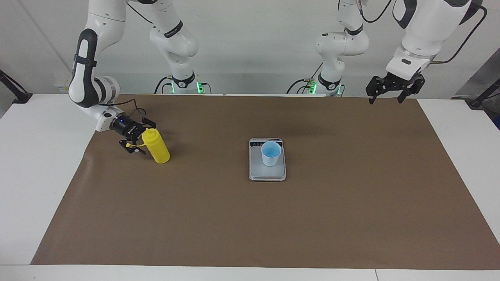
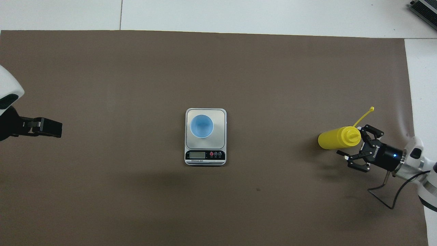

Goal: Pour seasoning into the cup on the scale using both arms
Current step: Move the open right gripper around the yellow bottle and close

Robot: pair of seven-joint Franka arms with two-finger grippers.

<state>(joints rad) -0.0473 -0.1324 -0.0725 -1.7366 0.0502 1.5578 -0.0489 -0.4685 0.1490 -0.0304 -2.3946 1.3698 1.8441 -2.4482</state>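
Observation:
The yellow seasoning bottle (image 1: 156,149) (image 2: 336,137) stands upright on the brown mat toward the right arm's end, its tethered cap (image 2: 371,109) hanging loose. My right gripper (image 1: 138,136) (image 2: 354,145) is low and open, its fingers either side of the bottle's top; I cannot tell if they touch it. The light blue cup (image 1: 270,153) (image 2: 201,126) stands upright on the scale (image 1: 267,174) (image 2: 205,155) at mid-table, display edge toward the robots. My left gripper (image 1: 386,96) (image 2: 47,127) is open, empty and raised over the mat at the left arm's end, waiting.
A brown mat (image 1: 351,195) (image 2: 102,68) covers most of the white table (image 1: 31,156) (image 2: 273,13). The right arm's black cable (image 2: 385,200) loops low over the mat by its wrist.

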